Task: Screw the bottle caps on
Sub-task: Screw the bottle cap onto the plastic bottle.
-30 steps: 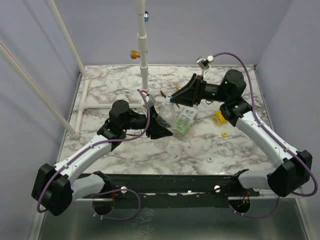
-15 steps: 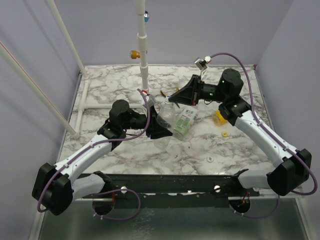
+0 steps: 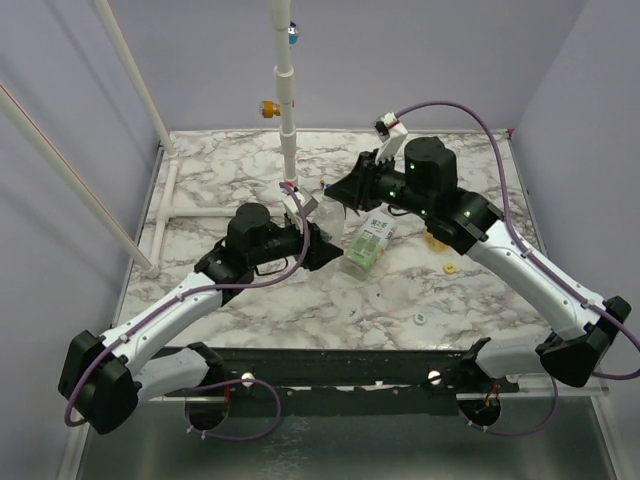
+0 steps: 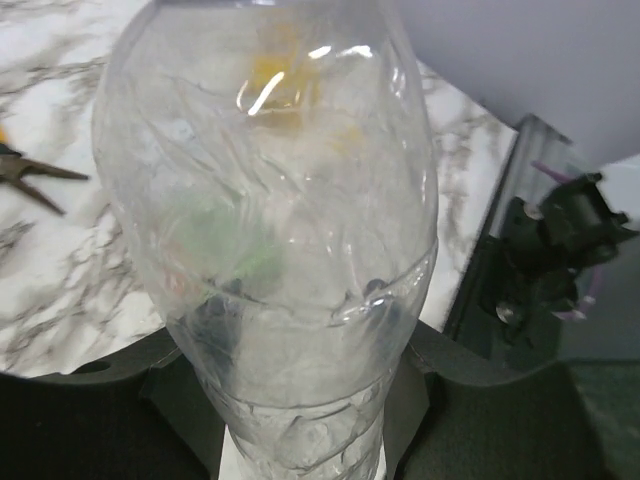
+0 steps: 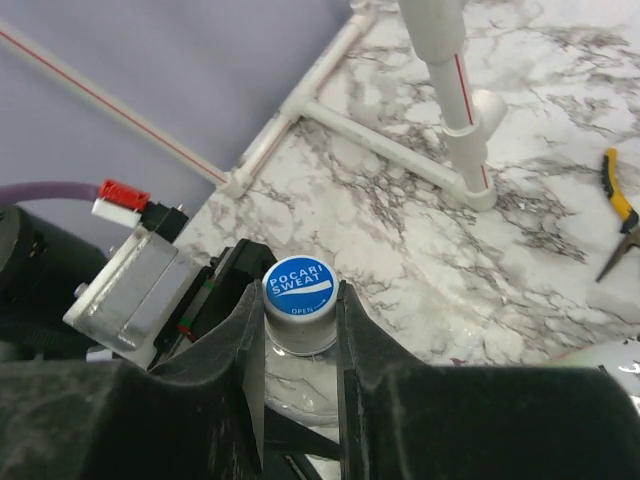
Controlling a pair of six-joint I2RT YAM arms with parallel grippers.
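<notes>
Marble counter (image 3: 200, 170) carries the loose items. Clear bottle (image 4: 280, 230) is held above the counter between the two arms. Left hand (image 3: 316, 245) is clamped on the bottle's body. Right hand (image 5: 298, 312) is at the bottle's neck, fingers pressed together on the blue cap (image 5: 298, 282), which sits on the neck, printed face up. Yellow cap (image 3: 449, 268) and whitish cap (image 3: 421, 318) lie loose on the counter, well right of the bottle, the whitish one nearer the arm bases.

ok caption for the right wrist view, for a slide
Right end effector shut on the blue cap atop the clear bottle, pliers on the table behind.
</notes>
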